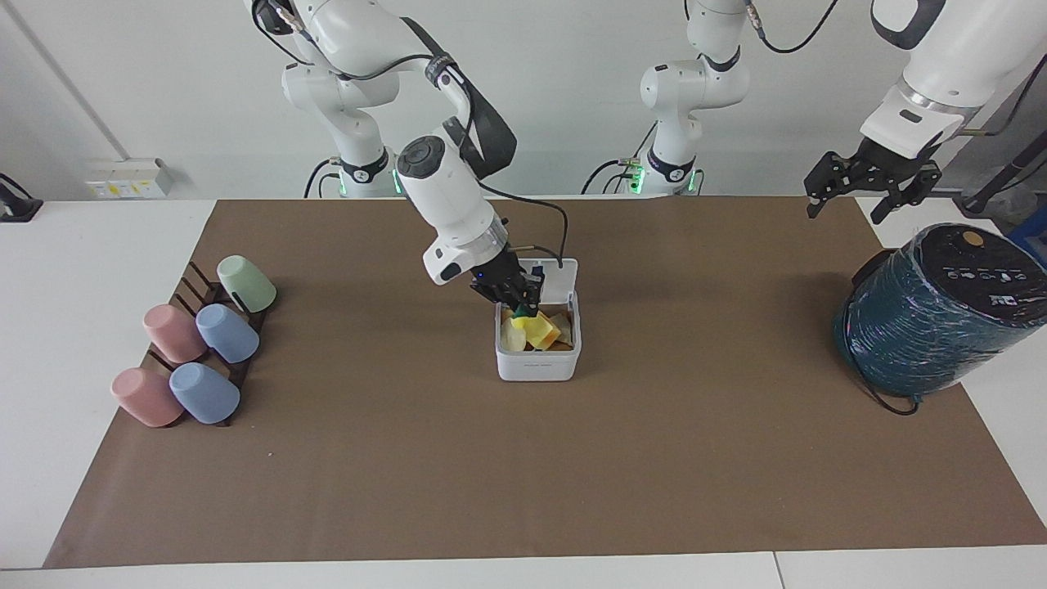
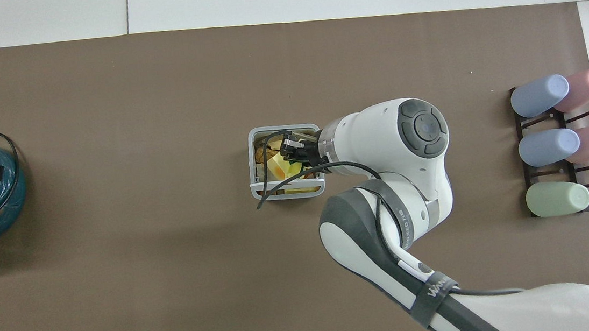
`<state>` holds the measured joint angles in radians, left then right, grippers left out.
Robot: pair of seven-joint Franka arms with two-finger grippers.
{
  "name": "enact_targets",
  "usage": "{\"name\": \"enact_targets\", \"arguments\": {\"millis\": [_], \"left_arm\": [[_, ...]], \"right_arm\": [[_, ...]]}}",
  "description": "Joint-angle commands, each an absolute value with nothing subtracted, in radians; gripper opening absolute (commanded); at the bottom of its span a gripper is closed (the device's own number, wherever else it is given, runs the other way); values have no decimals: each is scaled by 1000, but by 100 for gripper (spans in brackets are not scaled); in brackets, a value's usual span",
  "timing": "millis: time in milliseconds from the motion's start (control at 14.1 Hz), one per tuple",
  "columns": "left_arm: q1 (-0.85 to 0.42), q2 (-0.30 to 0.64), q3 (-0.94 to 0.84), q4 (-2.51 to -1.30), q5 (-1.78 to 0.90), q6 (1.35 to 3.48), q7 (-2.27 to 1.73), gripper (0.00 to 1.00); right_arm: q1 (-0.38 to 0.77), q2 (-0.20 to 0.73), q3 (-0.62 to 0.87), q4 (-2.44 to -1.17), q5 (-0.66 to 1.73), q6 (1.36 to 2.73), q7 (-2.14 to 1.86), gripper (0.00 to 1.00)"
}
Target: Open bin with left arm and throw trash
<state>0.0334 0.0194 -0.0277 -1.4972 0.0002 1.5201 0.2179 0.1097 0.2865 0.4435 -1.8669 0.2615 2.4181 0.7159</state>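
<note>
The bin [image 1: 537,360] is seen at the middle of the brown mat [image 1: 523,458] on the tabletop [image 1: 82,270], with its lid [image 1: 564,278] raised upright at the edge nearer the robots. Scraps of trash [image 1: 544,331] are piled inside it: a yellow wedge and a cream piece can be made out, with orange bits under them.

The right gripper [image 1: 523,308] is lowered over the open bin, its tips just above the pile. A small yellow and green scrap [image 1: 521,319] is seen right at the tips; whether it is clamped or already let go cannot be told, and the width of the jaws cannot be told either. In the overhead view the right gripper [image 2: 288,149] is found over the bin's inside, partly hidden by the arm's wrist.

The left gripper [image 1: 869,186] is held in the air, waiting, above the mat's edge near the teal cylinder [image 1: 941,311] at the left arm's end. Its jaws are spread wide and nothing is held.

Five pastel cups [image 1: 200,348] lie on a dark rack [image 1: 192,286] at the right arm's end.
</note>
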Motion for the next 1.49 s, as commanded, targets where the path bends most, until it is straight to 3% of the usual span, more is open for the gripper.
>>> {"name": "enact_targets", "arguments": {"millis": [0,356,498,783,925,1281,1423], "left_arm": [[25,-3,-21,-1523,25,1525,225,100],[25,-3,-21,-1523,25,1525,225,100],[25,-3,-21,-1523,25,1525,225,100],[25,-3,-21,-1523,25,1525,225,100],[25,-3,-21,-1523,25,1525,225,100],[25,-3,-21,-1523,25,1525,225,100],[25,-3,-21,-1523,25,1525,225,100]], "right_arm": [[114,275,445,-1882,285,2448,718,100],[120,282,443,-1813,243,2438,716,100],[114,270,434,-1795,46,2401,715,100],[10,168,436,-1723,-261,2182,687,100],[-85,97,439,-1691,-252,2067,553,100],[-234,72,436,-1501,-117,1731,321,100],[-285,52,433,-1486,-69,1671,278,100]]}}
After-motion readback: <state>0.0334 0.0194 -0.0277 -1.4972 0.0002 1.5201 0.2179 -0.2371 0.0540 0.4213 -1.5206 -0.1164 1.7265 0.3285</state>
